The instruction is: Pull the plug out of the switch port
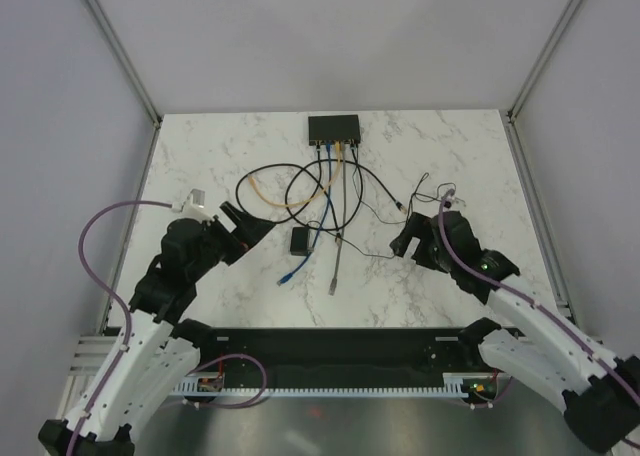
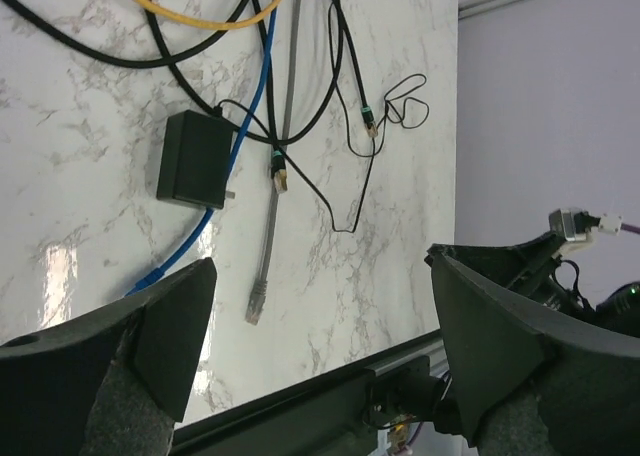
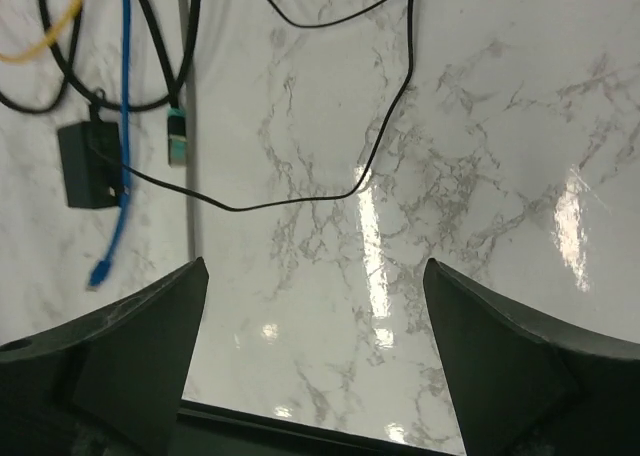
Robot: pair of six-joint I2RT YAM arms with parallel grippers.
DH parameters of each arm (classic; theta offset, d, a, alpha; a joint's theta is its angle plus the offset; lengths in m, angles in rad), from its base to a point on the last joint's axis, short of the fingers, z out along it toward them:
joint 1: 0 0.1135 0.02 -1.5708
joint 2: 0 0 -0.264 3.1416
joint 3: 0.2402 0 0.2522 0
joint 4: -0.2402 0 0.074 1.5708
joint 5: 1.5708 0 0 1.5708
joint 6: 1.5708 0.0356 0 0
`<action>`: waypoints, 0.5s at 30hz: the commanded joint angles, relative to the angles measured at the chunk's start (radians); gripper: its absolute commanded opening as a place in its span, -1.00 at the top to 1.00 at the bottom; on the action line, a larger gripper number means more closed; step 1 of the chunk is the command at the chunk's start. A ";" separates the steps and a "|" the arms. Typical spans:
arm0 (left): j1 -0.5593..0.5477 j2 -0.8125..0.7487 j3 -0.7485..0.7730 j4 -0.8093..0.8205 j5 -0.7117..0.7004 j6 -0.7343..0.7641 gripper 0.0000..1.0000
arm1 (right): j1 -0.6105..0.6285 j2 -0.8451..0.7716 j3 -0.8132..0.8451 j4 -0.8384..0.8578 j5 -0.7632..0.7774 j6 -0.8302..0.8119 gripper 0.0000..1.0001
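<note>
**A:** Where is the switch, and how many are there?

**B:** One. The switch (image 1: 334, 129) lies flat at the middle of the far edge of the marble table (image 1: 200, 156), with its socket side towards the arms.

**A:** What runs out of it?

**B:** One blue cable (image 3: 125, 76), one yellow cable (image 2: 200, 23) and one grey cable (image 1: 335, 266), with several black cables (image 3: 290, 204) looping among them. The plugs at the sockets are too small to count. The blue and grey cables each end in a loose plug on the marble, nearer the arms.

**A:** Anything else among the leads?

**B:** One small black block (image 1: 299, 240), touching the blue cable.

**A:** And the grippers?

**B:** Two. The left gripper (image 1: 243, 226) hangs above the table just left of the block, its fingers spread wide with nothing between them. The right gripper (image 1: 408, 238) hangs to the right of the grey cable's end, its fingers equally wide apart and holding nothing. Both are well apart from the switch.
</note>
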 commanded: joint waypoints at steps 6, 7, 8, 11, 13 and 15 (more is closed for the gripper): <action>0.000 0.397 0.190 0.419 0.091 0.241 -0.82 | 0.004 0.467 0.313 0.236 0.080 -0.386 -0.95; 0.000 0.436 0.241 0.419 0.091 0.241 -0.82 | 0.004 0.504 0.342 0.283 0.091 -0.389 -0.95; 0.000 0.475 0.272 0.452 0.100 0.290 -0.82 | 0.004 0.571 0.367 0.320 0.091 -0.395 -0.96; 0.000 0.637 0.377 0.586 0.135 0.351 -0.80 | 0.001 0.715 0.462 0.426 0.105 -0.374 -0.96; -0.003 0.748 0.448 0.661 0.140 0.372 -0.78 | 0.000 0.801 0.578 0.437 0.109 -0.357 -0.96; -0.003 0.817 0.496 0.712 0.126 0.384 -0.77 | -0.008 0.924 0.697 0.434 0.116 -0.332 -0.93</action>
